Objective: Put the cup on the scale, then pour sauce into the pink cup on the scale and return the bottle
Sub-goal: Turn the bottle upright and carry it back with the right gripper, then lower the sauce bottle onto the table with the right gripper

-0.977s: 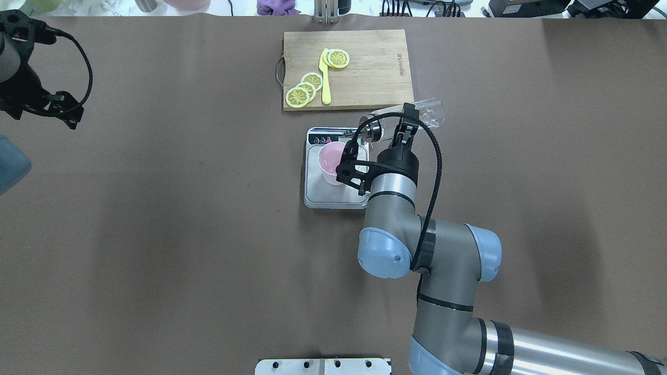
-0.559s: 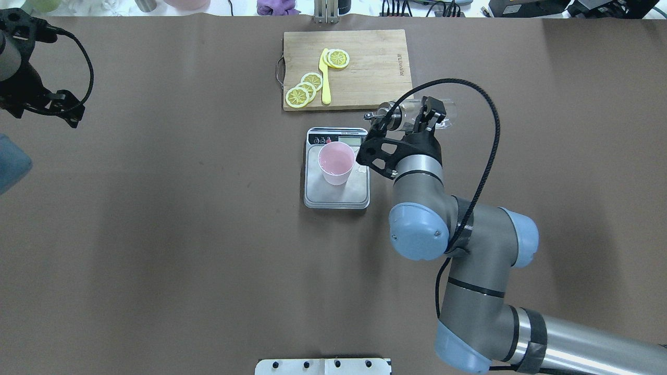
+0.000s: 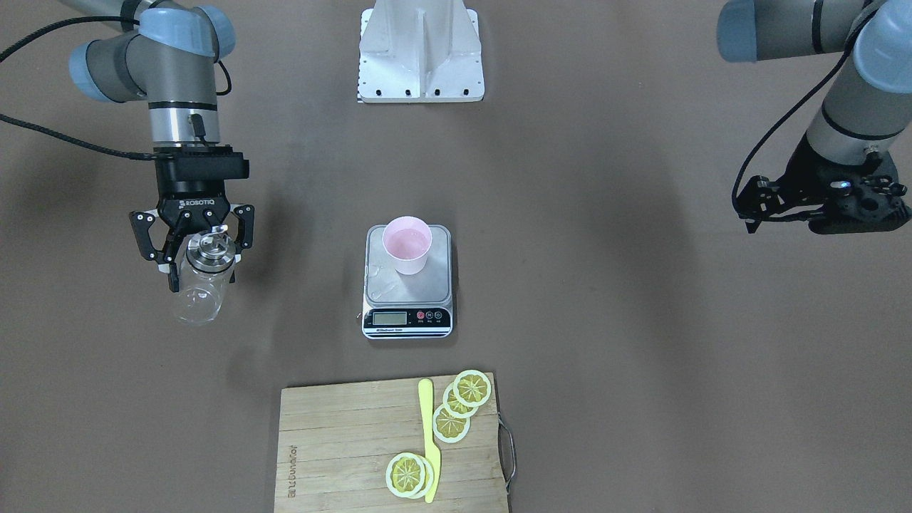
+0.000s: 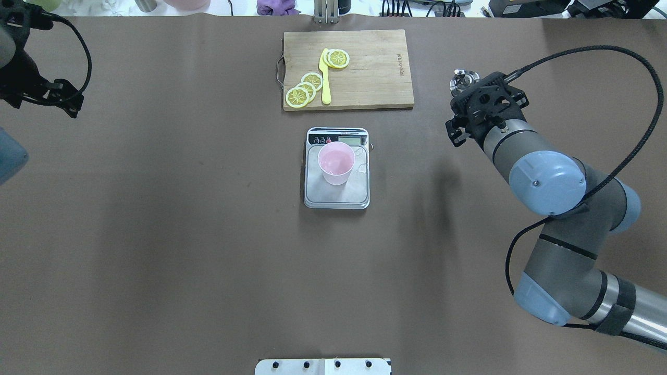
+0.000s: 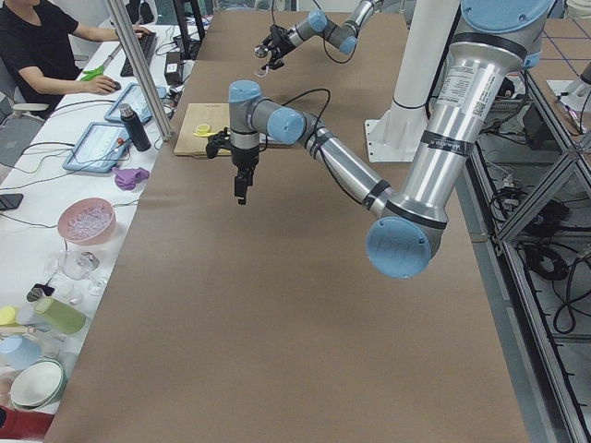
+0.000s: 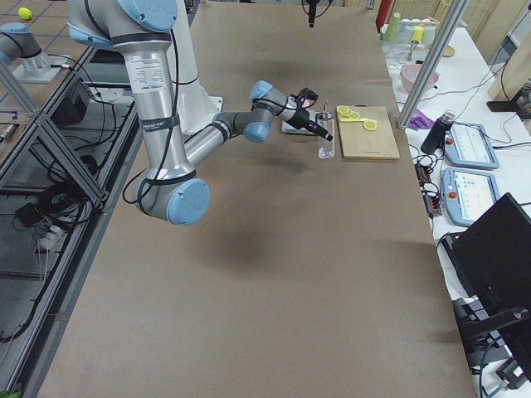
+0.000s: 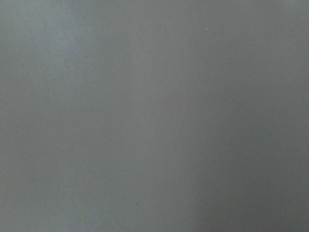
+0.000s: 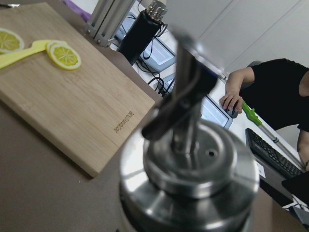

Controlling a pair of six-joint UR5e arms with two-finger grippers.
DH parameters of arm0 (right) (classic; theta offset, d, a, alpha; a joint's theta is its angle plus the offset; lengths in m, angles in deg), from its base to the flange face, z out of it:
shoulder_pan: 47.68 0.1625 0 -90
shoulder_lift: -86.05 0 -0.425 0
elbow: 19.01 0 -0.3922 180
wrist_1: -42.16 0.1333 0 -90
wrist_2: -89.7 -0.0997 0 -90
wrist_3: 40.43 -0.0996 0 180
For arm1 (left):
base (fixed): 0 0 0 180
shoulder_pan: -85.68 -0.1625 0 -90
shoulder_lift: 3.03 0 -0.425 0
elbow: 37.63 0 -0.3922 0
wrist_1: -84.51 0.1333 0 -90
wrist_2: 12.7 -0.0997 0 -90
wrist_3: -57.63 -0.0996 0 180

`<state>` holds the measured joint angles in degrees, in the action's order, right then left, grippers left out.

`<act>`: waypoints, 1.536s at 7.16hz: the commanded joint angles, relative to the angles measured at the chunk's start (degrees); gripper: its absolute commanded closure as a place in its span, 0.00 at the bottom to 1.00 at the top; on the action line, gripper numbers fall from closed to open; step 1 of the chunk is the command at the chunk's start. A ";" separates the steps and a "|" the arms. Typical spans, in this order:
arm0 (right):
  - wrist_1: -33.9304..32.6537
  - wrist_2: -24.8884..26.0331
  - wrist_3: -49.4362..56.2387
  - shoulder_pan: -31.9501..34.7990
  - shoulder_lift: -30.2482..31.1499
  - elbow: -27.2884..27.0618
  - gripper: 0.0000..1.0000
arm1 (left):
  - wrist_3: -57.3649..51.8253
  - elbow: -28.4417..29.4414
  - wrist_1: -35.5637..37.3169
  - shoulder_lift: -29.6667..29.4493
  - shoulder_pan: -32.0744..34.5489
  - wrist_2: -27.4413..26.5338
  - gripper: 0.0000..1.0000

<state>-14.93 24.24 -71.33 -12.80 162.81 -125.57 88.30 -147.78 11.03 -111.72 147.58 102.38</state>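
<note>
The pale pink cup stands upright on the silver scale at mid-table; both also show in the overhead view, cup on scale. My right gripper is shut on the neck of the clear glass bottle. It holds the bottle upright, well off to the robot's right of the scale. From overhead only the bottle's metal cap shows beyond the gripper. The cap fills the right wrist view. My left gripper hangs empty at the far left; I cannot tell its jaws.
A wooden cutting board with lemon slices and a yellow knife lies beyond the scale. The bottle stands to the right of the board. A white base plate sits at the robot's edge. Operators' desks lie past the far edge.
My right arm swung away from the scale to the robot's right. The bottle went from tilted over the cup to upright beside the cutting board. The left arm barely moved.
</note>
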 commanded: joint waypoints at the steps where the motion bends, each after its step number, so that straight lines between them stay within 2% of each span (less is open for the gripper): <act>1: 6.62 -4.93 -11.93 2.73 0.85 2.14 1.00 | 0.00 0.03 0.00 -0.03 0.32 0.23 0.01; 2: 6.90 -8.16 -16.16 4.05 2.85 3.28 1.00 | -0.09 0.12 0.09 -0.12 0.84 0.32 0.01; 5: 6.73 -11.61 -18.13 5.82 3.31 7.24 1.00 | -0.09 -0.06 0.09 -0.21 0.94 0.32 0.01; 6: 6.64 -13.71 -22.14 6.16 2.96 8.12 1.00 | -0.09 0.03 0.09 -0.21 0.94 0.32 0.01; 7: 6.73 -19.91 -23.49 8.69 2.96 9.00 1.00 | -0.09 0.03 0.00 -0.21 0.94 0.23 0.01; 9: 6.99 -20.94 -22.71 9.07 2.87 12.24 1.00 | -0.09 0.03 0.00 -0.21 0.94 0.23 0.01; 11: 7.00 -20.59 -21.84 8.72 2.78 12.43 1.00 | -0.09 0.03 0.00 -0.29 0.93 0.32 0.01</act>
<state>-7.97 3.60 -93.84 -3.92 165.64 -113.58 88.21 -147.76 11.08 -111.95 148.50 102.60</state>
